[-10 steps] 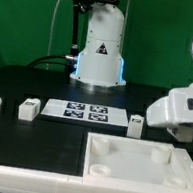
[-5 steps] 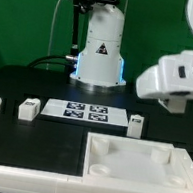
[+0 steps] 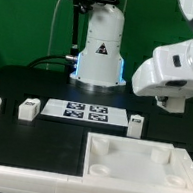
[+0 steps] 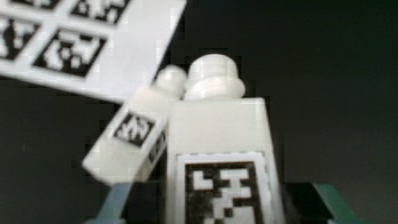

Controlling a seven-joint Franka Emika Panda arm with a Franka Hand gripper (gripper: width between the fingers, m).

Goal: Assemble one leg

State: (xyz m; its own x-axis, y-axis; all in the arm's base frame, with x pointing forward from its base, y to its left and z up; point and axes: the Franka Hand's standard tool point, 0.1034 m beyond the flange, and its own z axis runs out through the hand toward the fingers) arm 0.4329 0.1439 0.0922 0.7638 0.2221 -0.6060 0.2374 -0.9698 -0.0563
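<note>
Aloft, claw (image 4: 222, 203) clamped on leg (image 4: 222, 135); second leg (image 4: 139, 125) by marker board (image 4: 89, 40) below.

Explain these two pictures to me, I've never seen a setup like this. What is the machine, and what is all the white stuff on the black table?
The machine is a robot arm fixed at the back of a black table. One picture comes from a camera off the arm that sees the whole scene. The other comes from a camera on the arm's wrist, looking past its gripper, the two-fingered hand.

On the table lie a flat marker board printed with square tags, three small white legs that each carry a tag, and a large white tray-like piece.

In the wrist view a fourth leg fills the frame close to the camera. It appears to be gripped and held above the table.
</note>
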